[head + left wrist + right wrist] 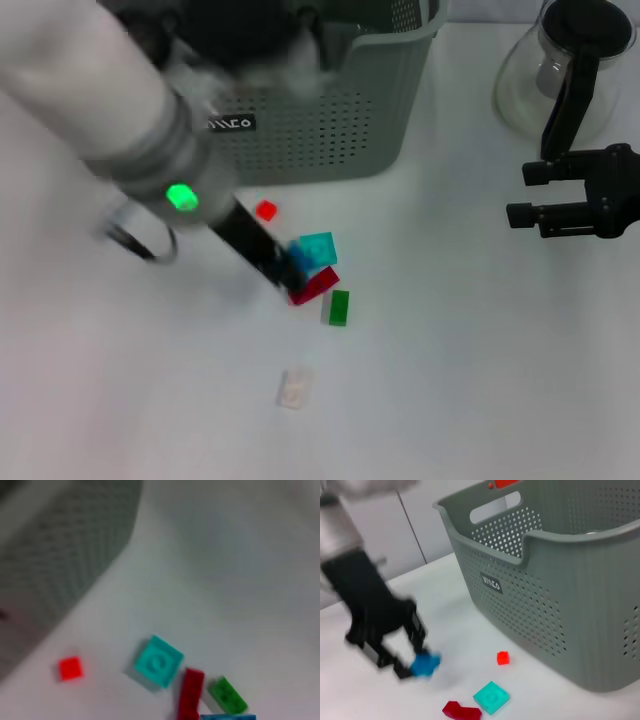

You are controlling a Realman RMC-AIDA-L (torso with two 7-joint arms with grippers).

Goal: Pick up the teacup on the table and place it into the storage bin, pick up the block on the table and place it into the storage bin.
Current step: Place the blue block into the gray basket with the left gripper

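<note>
Beside the storage bin (330, 120), our left gripper (417, 662) pinched a blue block (425, 664). Teal (318, 247), red (314, 287) and green blocks (339, 307) crowded close. Our right gripper (520, 195) waited open by a glass pot (560, 65).

The left arm is seen reaching diagonally down from the upper left of the head view, with a green light lit on its grey wrist section. The left gripper (290, 272) is held low over the table surface, its black fingers (418, 630) closed around a small blue block (425, 664). The right arm is held off to the right side, where the right gripper (520, 194) is seen with its jaws spread apart, holding nothing.
</note>
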